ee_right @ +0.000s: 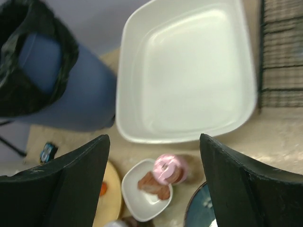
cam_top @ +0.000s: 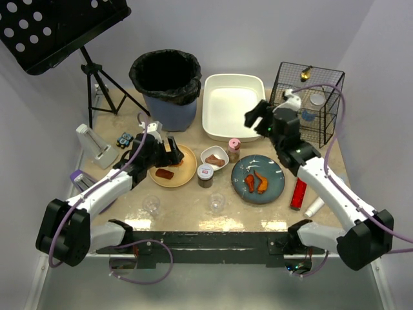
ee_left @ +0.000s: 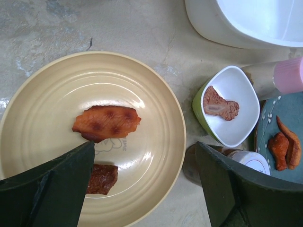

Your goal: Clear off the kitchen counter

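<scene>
My left pincer (ee_left: 144, 156) released above tan round ridged plate (ee_left: 154, 87), my right pincer (ee_right: 154, 142) released over white rectangular plastic tub (ee_right: 189, 71), both vessels resting on beige mottled glossy tabletop (cam_top: 184, 197) beneath my arms

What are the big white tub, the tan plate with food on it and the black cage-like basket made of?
The white tub looks like smooth moulded plastic: rounded corners, soft sheen. The tan plate is glossy with bright highlights and ringed ridges, so glazed ceramic or melamine. The black basket looks like thin coated metal wire in a grid.
</scene>
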### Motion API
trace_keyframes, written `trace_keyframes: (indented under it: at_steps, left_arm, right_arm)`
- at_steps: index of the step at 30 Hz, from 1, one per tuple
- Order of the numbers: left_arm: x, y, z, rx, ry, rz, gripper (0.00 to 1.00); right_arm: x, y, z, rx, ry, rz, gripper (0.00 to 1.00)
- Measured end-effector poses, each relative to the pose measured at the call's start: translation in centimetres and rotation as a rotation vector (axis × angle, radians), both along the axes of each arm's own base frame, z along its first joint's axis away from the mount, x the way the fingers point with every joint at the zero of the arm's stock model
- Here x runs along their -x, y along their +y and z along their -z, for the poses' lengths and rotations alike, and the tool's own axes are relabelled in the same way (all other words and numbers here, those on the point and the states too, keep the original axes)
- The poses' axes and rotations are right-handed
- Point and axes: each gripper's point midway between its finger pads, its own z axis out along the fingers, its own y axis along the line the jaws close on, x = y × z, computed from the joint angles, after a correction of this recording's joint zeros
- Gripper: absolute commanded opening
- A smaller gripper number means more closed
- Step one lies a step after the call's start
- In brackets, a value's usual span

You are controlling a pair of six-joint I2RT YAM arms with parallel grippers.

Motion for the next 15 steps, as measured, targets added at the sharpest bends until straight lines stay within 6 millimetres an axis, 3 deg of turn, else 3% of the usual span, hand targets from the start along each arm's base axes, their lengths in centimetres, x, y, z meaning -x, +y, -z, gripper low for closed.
trace_keyframes:
  at_steps: [5,8,11,15]
  left_arm:
    - [0.1,0.5,0.3,-0.019,0.012,-0.019,0.91]
    - [0.1,0.7,0.4,-0.026,0.014,-0.028,0.91]
    - [0.1,0.8,0.5,-0.032,0.017,-0.034,0.91]
    - [0.2,1.0,0.6,-0.040,0.025,-0.040,0.92]
  right_arm:
    - [4.1,9.3,1.8,-0.009,0.058,-0.221,0.83]
    - [7.0,14.5,4.4,0.030,0.126,-0.351,0.85]
    - [9.1,17.8,7.8,0.093,0.205,-0.436,0.89]
    - [10.3,19.8,12.2,0.173,0.295,-0.474,0.93]
